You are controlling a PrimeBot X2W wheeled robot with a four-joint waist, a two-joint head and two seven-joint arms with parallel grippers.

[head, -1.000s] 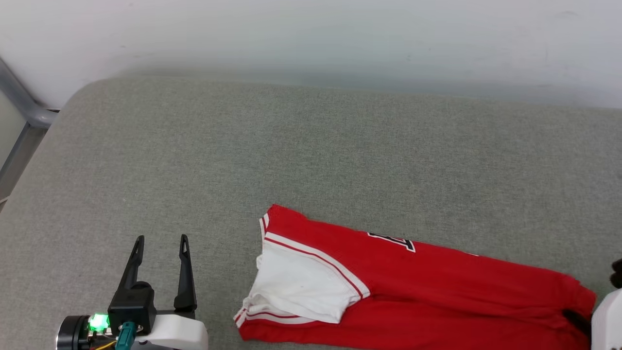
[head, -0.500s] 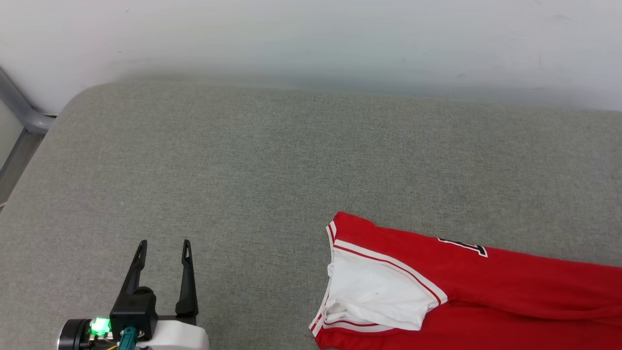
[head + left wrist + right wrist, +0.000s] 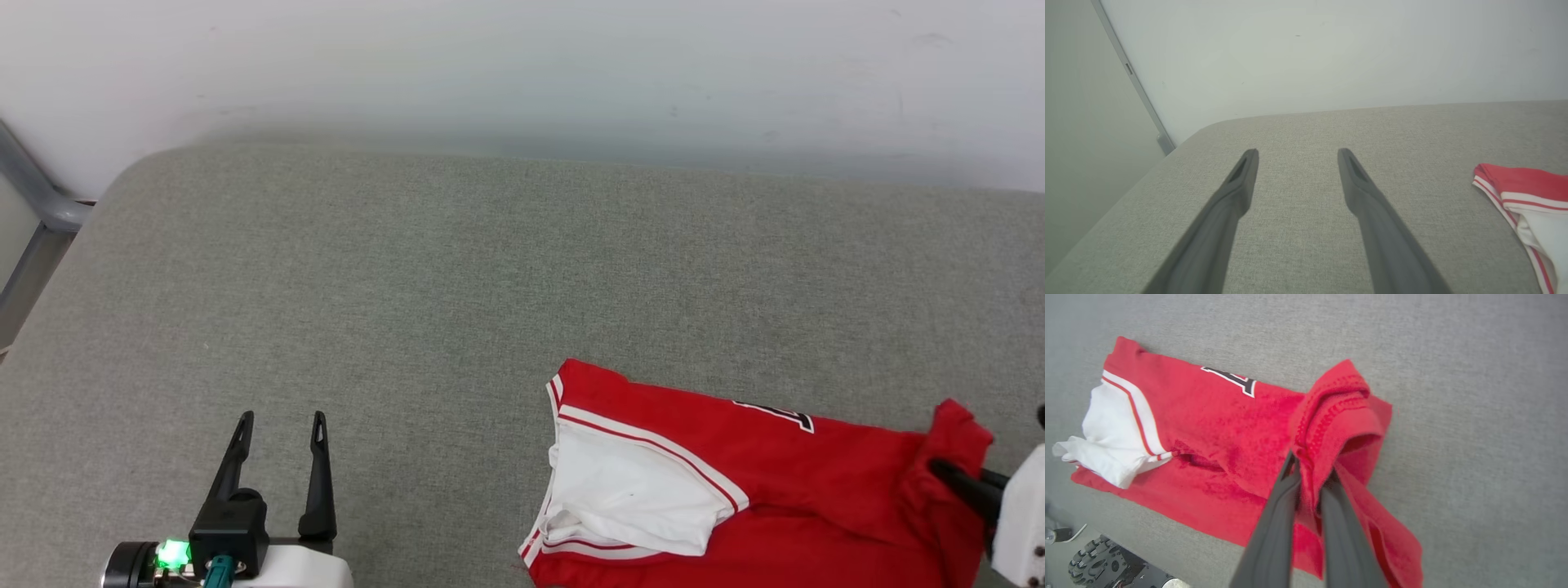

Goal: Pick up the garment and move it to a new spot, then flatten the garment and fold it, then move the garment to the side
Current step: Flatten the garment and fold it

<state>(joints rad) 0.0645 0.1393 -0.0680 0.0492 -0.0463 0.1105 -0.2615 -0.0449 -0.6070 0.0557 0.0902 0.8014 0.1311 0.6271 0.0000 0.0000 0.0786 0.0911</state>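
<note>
Right gripper (image 3: 1310, 471) fingers clamp the garment's (image 3: 1229, 428) bunched end at the padded surface's (image 3: 408, 245) near edge, likely to fold it over. Left gripper (image 3: 279, 420) fingers spread, empty.

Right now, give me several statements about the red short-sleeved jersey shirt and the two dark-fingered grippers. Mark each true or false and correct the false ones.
1. The right gripper is shut on a bunched end of the red short-sleeved jersey shirt. True.
2. The left gripper grips the white sleeve. False: it is open and empty, apart from the shirt, over the grey fabric surface.
3. The shirt lies spread out with its whole print readable. False: it is folded into a narrow strip, and only a corner of the black white-edged print shows.
4. The white sleeve lies at the end of the shirt far from the right gripper. True.
</note>
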